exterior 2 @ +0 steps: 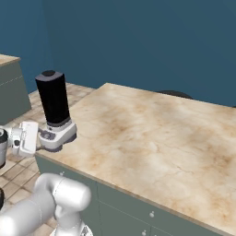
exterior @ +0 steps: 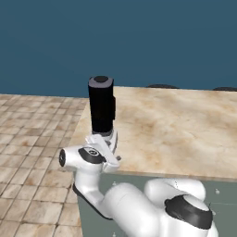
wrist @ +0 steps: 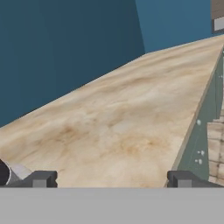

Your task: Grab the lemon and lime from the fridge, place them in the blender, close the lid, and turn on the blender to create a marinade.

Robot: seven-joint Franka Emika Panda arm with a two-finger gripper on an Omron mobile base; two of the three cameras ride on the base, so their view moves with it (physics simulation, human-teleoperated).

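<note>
The blender stands on the near left corner of the marble counter, a black jar on a pale base. The lid sits on top of the jar. My gripper is level with the base, just off the counter's corner, beside the base. It is open, its fingertips wide apart with nothing between them. A bit of the blender's base shows at the hand view's lower left. The lemon, lime and fridge are out of view.
Grey-green cabinet fronts run below the counter. Tiled floor lies to the left. A dark blue wall stands behind. Another counter is at far left. Dark round tops show past the far edge.
</note>
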